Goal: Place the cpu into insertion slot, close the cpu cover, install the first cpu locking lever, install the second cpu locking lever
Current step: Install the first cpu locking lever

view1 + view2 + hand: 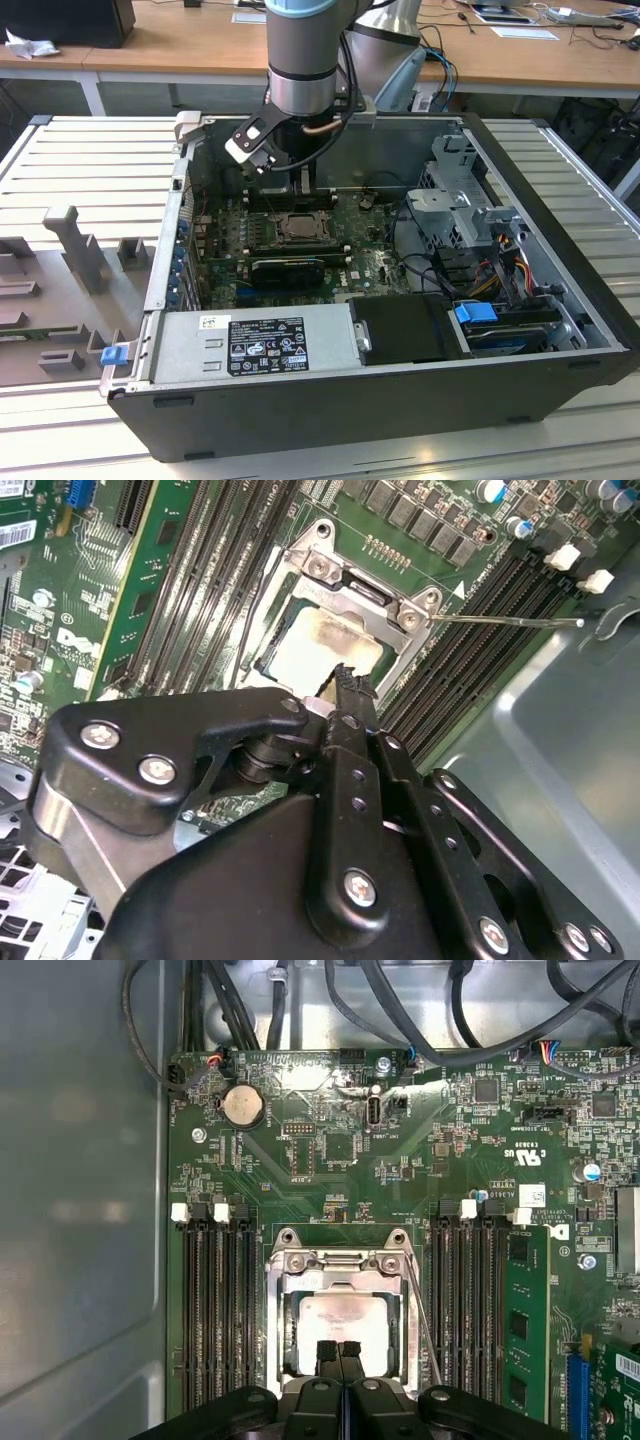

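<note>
The cpu point(340, 1318) already lies in the insertion slot point(297, 226). Its pale face shows through the cut-out of the cpu cover point(340, 1262), which looks to be down over it, though I cannot tell whether the cover sits fully flat. The gripper point(340, 1350) has its fingers point(326, 1352) pressed together with nothing between them. Their tips are at the near edge of the cut-out, and I cannot tell whether they touch the chip or hang just above it.

I judge this to be the cover-closing step. To do it well:
- Bear on the metal frame, not on the bare chip.
- Push straight down, not sideways.
- Keep the closed tips off the thin locking lever point(425, 1325) beside the socket.
- Keep them off the memory slots point(215, 1310) on either side of the socket as well.

The first wrist view looks square onto the socket, so use it to check that the tips sit midway between the cover's sides. The second wrist view looks slantwise along the fingers. It shows the lever as a thin rod reaching out across the memory slots toward the case wall, unlatched by the look of it. The exterior view gives you the arm point(300, 60) reaching down into the open computer case point(330, 400) on the ribbed counter point(80, 150). Use it to judge how close the wrist is to the case walls.
</note>
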`<move>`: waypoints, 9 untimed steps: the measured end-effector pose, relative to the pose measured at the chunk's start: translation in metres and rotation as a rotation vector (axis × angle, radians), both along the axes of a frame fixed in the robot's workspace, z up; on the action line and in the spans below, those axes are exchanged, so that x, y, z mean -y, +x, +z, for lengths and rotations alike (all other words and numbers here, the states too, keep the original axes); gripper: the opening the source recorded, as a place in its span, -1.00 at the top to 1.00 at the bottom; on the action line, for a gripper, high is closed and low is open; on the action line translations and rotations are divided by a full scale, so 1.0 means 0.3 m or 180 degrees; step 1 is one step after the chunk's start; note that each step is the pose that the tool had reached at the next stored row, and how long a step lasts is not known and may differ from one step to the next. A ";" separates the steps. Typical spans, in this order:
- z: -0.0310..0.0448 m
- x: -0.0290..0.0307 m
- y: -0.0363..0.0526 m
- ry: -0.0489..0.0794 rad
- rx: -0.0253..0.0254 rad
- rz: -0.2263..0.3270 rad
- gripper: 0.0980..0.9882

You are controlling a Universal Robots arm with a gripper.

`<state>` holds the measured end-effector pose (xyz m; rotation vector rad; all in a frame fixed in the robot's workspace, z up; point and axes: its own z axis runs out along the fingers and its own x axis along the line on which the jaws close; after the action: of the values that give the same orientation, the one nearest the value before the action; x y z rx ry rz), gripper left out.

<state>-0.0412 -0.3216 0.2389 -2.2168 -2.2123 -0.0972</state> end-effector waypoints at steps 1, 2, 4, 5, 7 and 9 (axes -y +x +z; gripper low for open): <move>0.001 0.000 0.000 0.0000 0.0000 0.0000 0.98; 0.002 0.000 0.000 0.0001 0.0001 0.0000 0.98; 0.003 0.000 0.000 0.0001 0.0000 0.0000 0.98; 0.003 0.000 0.000 0.0001 0.0000 0.0000 0.98; 0.004 0.000 0.000 0.0001 0.0000 0.0000 0.98; 0.007 0.000 0.000 0.0000 -0.0001 0.0000 0.98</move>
<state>-0.0413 -0.3216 0.2409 -2.2167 -2.2122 -0.0970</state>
